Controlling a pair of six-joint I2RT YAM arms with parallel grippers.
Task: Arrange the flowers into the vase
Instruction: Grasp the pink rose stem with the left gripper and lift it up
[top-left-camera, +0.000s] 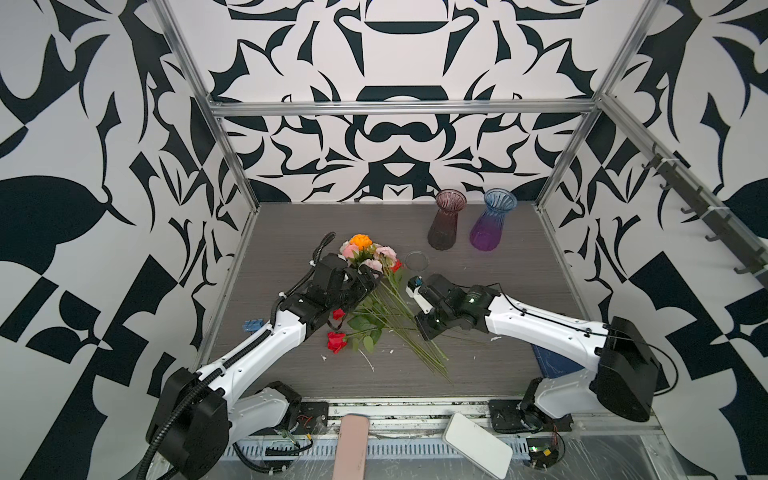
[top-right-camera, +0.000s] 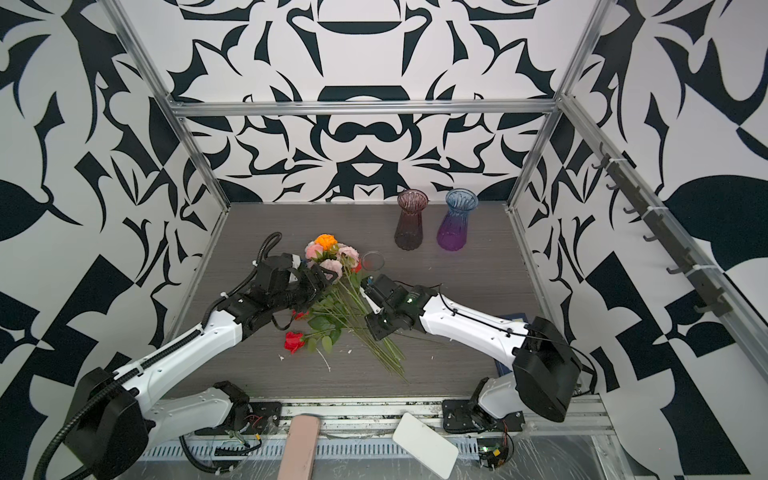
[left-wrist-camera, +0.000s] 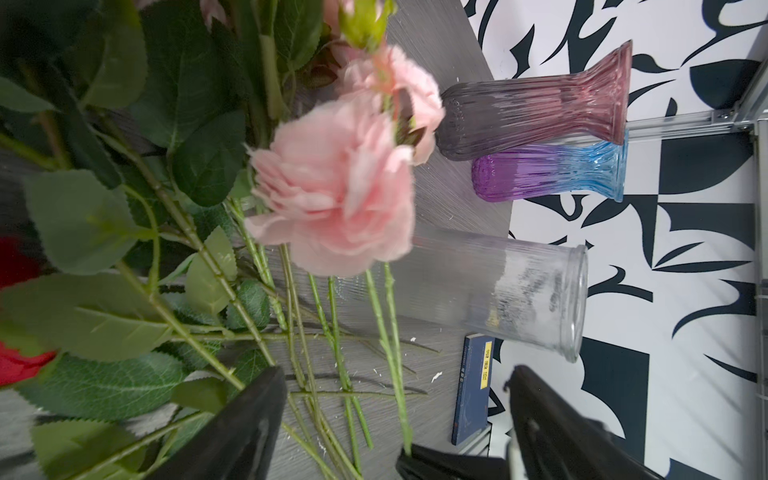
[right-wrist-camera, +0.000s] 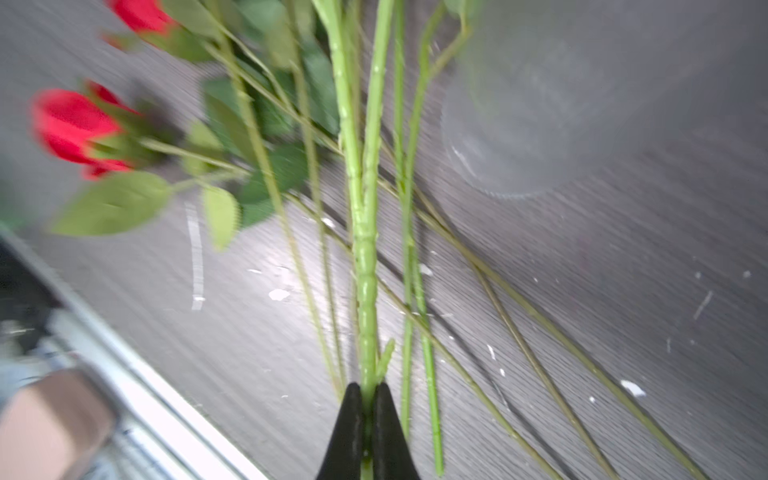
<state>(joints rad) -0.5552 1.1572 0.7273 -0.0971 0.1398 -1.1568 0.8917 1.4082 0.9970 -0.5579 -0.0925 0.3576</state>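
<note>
The flowers (top-left-camera: 376, 291) lie in a heap mid-table, green stems (top-left-camera: 415, 345) fanned toward the front. Pink and orange heads (top-left-camera: 360, 243) lie at the far end, with a red rose (top-left-camera: 336, 341) near the front. My left gripper (top-left-camera: 369, 277) hangs open by the pink heads. In its wrist view the fingers (left-wrist-camera: 257, 415) stand wide apart with several green stems between them. My right gripper (right-wrist-camera: 365, 388) is shut on a thick green stem (right-wrist-camera: 365, 266) among the stem ends. A clear glass vase (top-left-camera: 417, 261) stands upright just right of the flower heads.
Two tinted vases stand at the back right, one dark pink (top-left-camera: 446, 220) and one blue-purple (top-left-camera: 492, 222). A blue book (top-left-camera: 557, 361) lies at the front right and a blue clip (top-left-camera: 253, 324) at the left edge. Metal frame posts and patterned walls enclose the table.
</note>
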